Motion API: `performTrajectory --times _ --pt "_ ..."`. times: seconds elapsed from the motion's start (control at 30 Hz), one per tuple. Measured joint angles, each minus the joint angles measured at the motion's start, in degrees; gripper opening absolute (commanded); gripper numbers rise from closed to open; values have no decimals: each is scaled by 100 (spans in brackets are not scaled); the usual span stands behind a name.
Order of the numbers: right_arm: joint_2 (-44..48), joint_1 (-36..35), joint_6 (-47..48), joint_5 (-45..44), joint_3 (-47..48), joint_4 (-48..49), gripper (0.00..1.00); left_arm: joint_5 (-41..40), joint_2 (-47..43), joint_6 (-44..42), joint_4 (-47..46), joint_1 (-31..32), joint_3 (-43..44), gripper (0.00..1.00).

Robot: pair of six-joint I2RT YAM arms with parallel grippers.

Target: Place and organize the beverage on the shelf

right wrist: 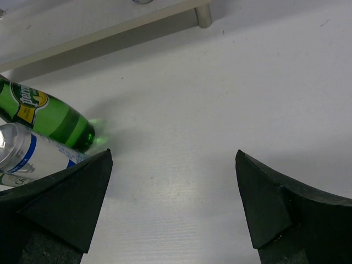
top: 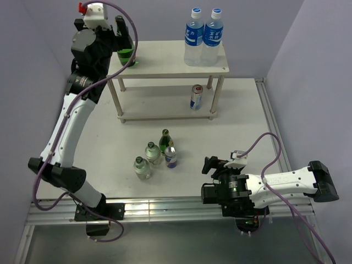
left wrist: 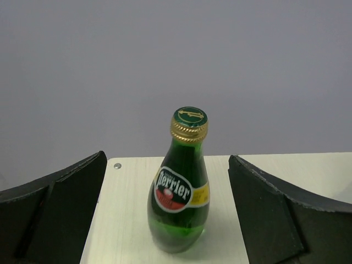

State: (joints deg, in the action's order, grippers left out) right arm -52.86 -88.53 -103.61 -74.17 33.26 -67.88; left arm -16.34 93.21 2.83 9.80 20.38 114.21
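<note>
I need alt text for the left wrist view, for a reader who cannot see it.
A dark-green glass bottle stands upright on the pale wood shelf, between the two black fingers of the open left hand, neither touching it. A plain grey wall is behind.

Water bottles (top: 203, 37) on shelf (top: 165, 61), right end

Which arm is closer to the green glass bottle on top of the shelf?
Left. The left gripper stands open on either side of the green bottle, apart from it; the right gripper is far off, low over the near side of the table.
</note>
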Motion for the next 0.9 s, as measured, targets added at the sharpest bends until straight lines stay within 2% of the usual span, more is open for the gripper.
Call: performTrajectory --times 0.17,0.23,0.43,0.5,0.6,0.7,0.9 --pt "-7 0 -13 0 2 -42 100 -57 -863 155 299 7 -387 99" --pt "-24 0 -33 0 11 -70 100 -11 -1397 310 516 17 -804 97" --pt "-111 -11 -55 -2 17 -122 100 702 -3943 984 354 463 -4024 95" --pt "-144 -11 -55 0 17 -125 100 844 -4404 1185 179 726 -4898 95" --pt "-216 -13 -76 -2 26 -153 100 901 -4581 1467 -103 1180 -6019 95" --pt "-280 -13 -129 -2 52 -188 100 898 -4319 1692 -221 1720 -6798 95" --pt "-417 -22 -271 -2 61 -291 100 737 -3735 1893 -831 2376 -7182 95"
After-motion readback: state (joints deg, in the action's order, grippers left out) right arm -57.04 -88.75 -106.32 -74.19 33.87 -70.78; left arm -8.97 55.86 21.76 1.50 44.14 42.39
